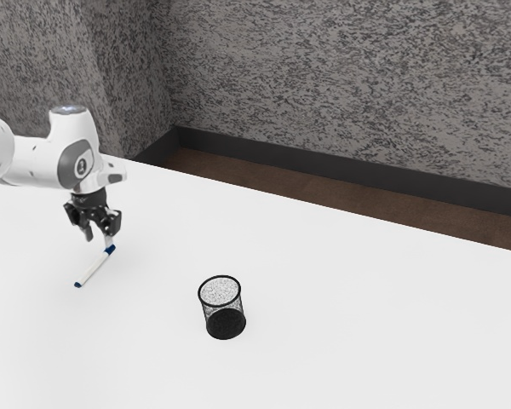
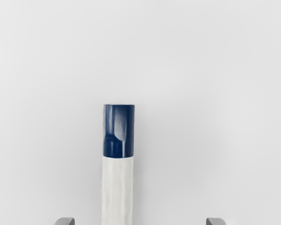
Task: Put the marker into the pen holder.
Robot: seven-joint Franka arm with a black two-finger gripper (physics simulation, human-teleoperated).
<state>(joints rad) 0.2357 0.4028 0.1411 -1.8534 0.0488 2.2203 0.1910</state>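
Grasping is being prepared — the marker (image 1: 94,267) is lying on the table (image 1: 324,290), the gripper (image 1: 100,239) being held wide above one end — centring, lowering and closing are being called for.

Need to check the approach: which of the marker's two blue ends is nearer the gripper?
The longer blue end, close below the gripper in the exterior view. The other, a shorter blue tip, lies farther off, nearer that view's lower edge.
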